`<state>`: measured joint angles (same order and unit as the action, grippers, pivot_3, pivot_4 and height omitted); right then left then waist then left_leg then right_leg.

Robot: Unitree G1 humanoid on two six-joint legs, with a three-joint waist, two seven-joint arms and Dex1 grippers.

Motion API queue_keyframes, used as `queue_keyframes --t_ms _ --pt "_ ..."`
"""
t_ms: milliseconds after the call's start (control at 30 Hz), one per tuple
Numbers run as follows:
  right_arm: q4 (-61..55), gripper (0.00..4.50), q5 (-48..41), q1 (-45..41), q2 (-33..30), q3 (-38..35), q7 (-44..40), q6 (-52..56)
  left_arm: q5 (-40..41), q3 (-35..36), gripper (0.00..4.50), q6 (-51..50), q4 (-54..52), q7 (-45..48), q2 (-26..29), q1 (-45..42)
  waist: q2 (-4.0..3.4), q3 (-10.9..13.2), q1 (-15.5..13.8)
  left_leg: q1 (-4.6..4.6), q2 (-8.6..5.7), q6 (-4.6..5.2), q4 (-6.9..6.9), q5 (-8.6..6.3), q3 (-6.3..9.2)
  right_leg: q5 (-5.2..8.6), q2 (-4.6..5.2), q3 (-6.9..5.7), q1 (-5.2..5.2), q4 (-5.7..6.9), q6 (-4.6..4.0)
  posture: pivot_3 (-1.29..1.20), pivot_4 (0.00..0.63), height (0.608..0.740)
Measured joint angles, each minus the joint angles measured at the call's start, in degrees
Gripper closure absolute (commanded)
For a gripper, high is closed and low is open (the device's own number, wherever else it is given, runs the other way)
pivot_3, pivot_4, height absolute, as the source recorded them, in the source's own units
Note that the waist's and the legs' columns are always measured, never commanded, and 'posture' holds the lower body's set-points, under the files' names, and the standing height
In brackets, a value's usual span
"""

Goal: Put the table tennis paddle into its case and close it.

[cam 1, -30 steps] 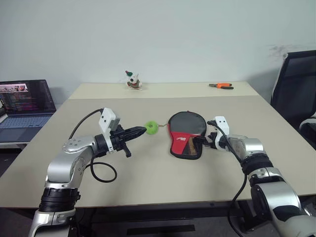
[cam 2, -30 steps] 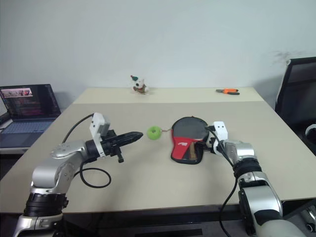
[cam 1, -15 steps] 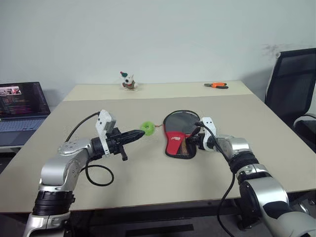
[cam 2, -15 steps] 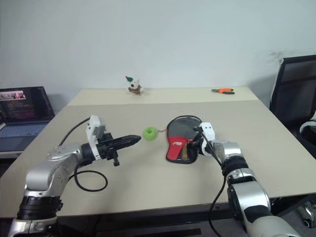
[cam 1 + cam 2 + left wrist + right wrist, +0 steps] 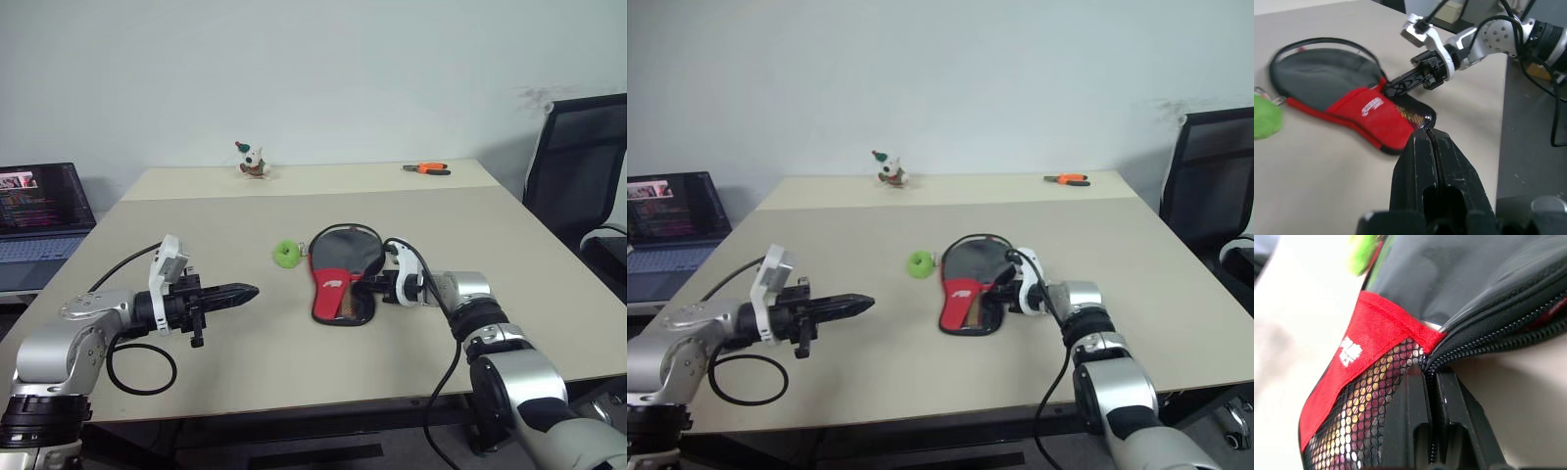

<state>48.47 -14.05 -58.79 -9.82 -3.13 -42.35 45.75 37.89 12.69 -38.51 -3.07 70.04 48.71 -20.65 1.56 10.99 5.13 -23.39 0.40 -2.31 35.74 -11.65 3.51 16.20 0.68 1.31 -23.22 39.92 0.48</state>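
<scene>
A: Checking surface: beige tabletop point(image 5: 294, 362), white wall, laptop point(image 5: 44, 211) at the left. Case?

B: Case point(image 5: 338, 274) flat mid-tabletop, green ball point(image 5: 286, 255) beside. Right end effector point(image 5: 377, 287) pinched on case's zip edge; left end effector point(image 5: 245, 292) closed, empty.

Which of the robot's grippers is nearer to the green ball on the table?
The left gripper is slightly nearer, pointing towards the green ball from short of it. The right gripper is at the case, beyond which the ball lies.

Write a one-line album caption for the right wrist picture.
The right claw, shut, presses against the zip edge of the red-and-black paddle case lying on the table.
</scene>
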Motion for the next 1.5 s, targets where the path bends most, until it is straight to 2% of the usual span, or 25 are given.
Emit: queue_keyframes --t_ms 300,600,967,1367,1500 --pt "-28.4 4.47 -3.6 13.5 2.9 0.9 6.0 16.3 0.2 -0.9 4.50 -0.1 -2.5 2.4 2.5 2.7 -0.01 0.0 -0.4 -0.03 0.03 -0.01 -0.01 -0.01 0.09 0.02 -0.02 -0.06 -0.01 -0.02 -0.03 0.00 0.150 0.740" --pt "-48.9 4.47 -8.6 22.8 2.2 -1.3 12.4 31.6 2.0 -2.3 4.50 -1.3 -8.3 3.2 2.8 5.3 -0.01 0.0 -0.8 -0.06 0.02 -0.01 -0.01 -0.01 0.12 0.04 -0.02 -0.09 -0.01 -0.06 -0.03 0.00 0.150 0.740" --pt "-57.6 4.47 -12.7 27.1 1.4 -4.6 16.2 39.4 2.4 -4.6 4.50 -1.0 -9.8 5.4 3.6 5.5 -0.01 0.0 -1.1 -0.07 0.02 -0.01 -0.03 -0.02 0.10 0.13 -0.18 -0.09 -0.01 -0.13 0.05 0.00 0.150 0.740" --pt "-60.2 4.47 -14.2 29.0 4.8 -7.1 19.7 42.6 1.8 -4.6 4.50 -0.7 -9.7 5.6 3.8 5.5 -0.01 0.0 -1.5 -0.07 0.09 -0.01 -0.04 -0.02 0.08 0.23 -0.18 -0.06 -0.01 -0.18 0.20 0.00 0.150 0.740" --pt "-60.2 3.50 -14.2 29.5 4.8 -7.0 20.5 42.3 1.7 -4.6 4.50 -0.7 -9.7 5.6 3.8 5.5 -0.01 0.0 -1.5 -0.07 0.11 -0.01 -0.04 -0.02 0.08 0.23 -0.19 -0.06 -0.01 -0.20 0.19 0.00 0.150 0.740"
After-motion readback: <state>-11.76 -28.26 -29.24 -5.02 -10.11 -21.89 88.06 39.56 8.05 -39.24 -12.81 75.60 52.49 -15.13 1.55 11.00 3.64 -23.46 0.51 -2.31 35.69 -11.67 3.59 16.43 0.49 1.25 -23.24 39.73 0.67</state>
